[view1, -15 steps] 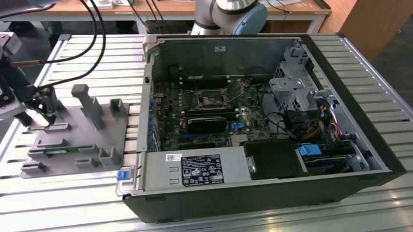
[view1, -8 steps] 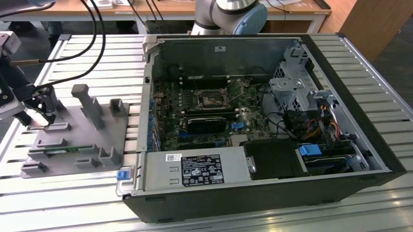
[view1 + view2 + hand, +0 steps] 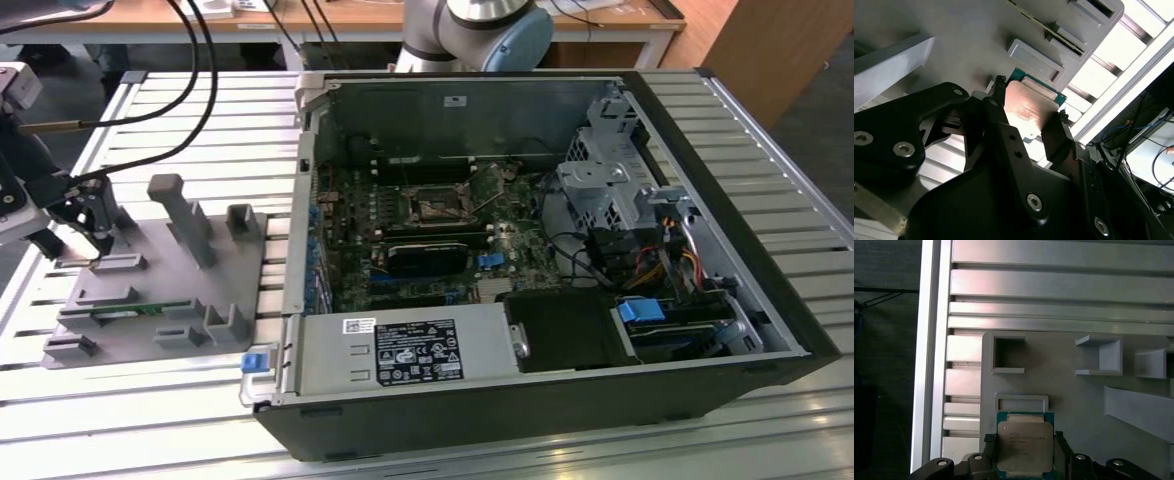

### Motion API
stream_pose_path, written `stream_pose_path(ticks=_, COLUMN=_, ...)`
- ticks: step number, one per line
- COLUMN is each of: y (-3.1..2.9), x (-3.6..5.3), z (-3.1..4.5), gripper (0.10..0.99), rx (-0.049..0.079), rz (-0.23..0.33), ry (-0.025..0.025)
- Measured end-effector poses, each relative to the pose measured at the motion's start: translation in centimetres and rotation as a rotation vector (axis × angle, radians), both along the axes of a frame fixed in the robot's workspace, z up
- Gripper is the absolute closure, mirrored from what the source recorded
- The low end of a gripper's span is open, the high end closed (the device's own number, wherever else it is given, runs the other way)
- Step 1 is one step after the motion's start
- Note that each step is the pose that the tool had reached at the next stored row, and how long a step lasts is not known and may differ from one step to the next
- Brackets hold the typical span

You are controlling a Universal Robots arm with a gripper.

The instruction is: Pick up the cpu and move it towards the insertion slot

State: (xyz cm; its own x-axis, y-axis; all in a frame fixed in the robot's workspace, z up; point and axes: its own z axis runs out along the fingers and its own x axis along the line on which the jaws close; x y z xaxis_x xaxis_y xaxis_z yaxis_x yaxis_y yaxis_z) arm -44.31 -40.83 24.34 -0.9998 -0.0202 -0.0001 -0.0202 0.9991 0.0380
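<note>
Slatted metal table (image 3: 134, 420), wooden desk (image 3: 360, 12) behind

In the exterior view, bright, even light falls from above. The ribbed aluminium table (image 3: 134, 400) gleams pale, with glare along its front slats, while the inside of the open black computer case (image 3: 534, 410) lies dimmer below its walls. The grey plastic tray (image 3: 254, 270) throws soft, short shadows.

In the second wrist view, the black gripper (image 3: 1029, 102) looms dark in the foreground, the table slats burn out to white, and the silvery metal top of the small square cpu (image 3: 1029, 117) carries a warm pinkish reflection.

The first wrist view is dimmer. The slats show a faint sheen, the tray's recesses hold shadow, and the cpu looks flatly lit.
</note>
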Motion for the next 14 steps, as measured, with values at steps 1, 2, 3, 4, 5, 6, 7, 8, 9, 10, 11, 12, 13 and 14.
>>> stream_pose_path(ticks=1, y=0.00, x=0.00, z=0.03, gripper=0.549, rx=0.000, rz=0.000, ry=0.0000)
stream_pose_path(ticks=2, y=0.00, x=0.00, z=0.05, gripper=0.549, rx=0.000, rz=0.000, ry=-0.0001)
stream_pose_path(ticks=3, y=0.00, x=0.00, z=0.07, gripper=0.549, rx=0.000, rz=0.000, ry=-0.0001)
stream_pose_path(ticks=4, y=0.00, x=0.00, z=0.09, gripper=0.549, rx=0.000, rz=0.000, ry=-0.0001)
stream_pose_path(ticks=5, y=0.00, x=0.00, z=0.12, gripper=0.549, rx=0.000, rz=0.000, ry=0.0000)
stream_pose_path(ticks=6, y=0.00, x=0.00, z=0.14, gripper=0.549, rx=0.000, rz=0.000, ry=0.0000)
stream_pose_path(ticks=7, y=0.00, x=0.00, z=0.15, gripper=0.549, rx=0.000, rz=0.000, ry=-0.0001)
stream_pose_path(ticks=8, y=0.00, x=0.00, z=0.18, gripper=0.549, rx=0.000, rz=0.000, ry=-0.0001)
stream_pose_path(ticks=9, y=0.00, x=0.00, z=0.21, gripper=0.549, rx=0.000, rz=0.000, ry=0.0000)
stream_pose_path(ticks=10, y=0.00, x=0.00, z=0.23, gripper=0.549, rx=0.000, rz=0.000, ry=0.0000)
stream_pose_path(ticks=11, y=0.00, x=0.00, z=0.24, gripper=0.549, rx=0.000, rz=0.000, ry=0.0000)
stream_pose_path(ticks=12, y=0.00, x=0.00, z=0.27, gripper=0.549, rx=0.000, rz=0.000, ry=0.0000)
stream_pose_path(ticks=13, y=0.00, x=0.00, z=0.29, gripper=0.549, rx=0.000, rz=0.000, ry=0.0000)
stream_pose_path(ticks=14, y=0.00, x=0.00, z=0.32, gripper=0.549, rx=0.000, rz=0.000, ry=0.0000)
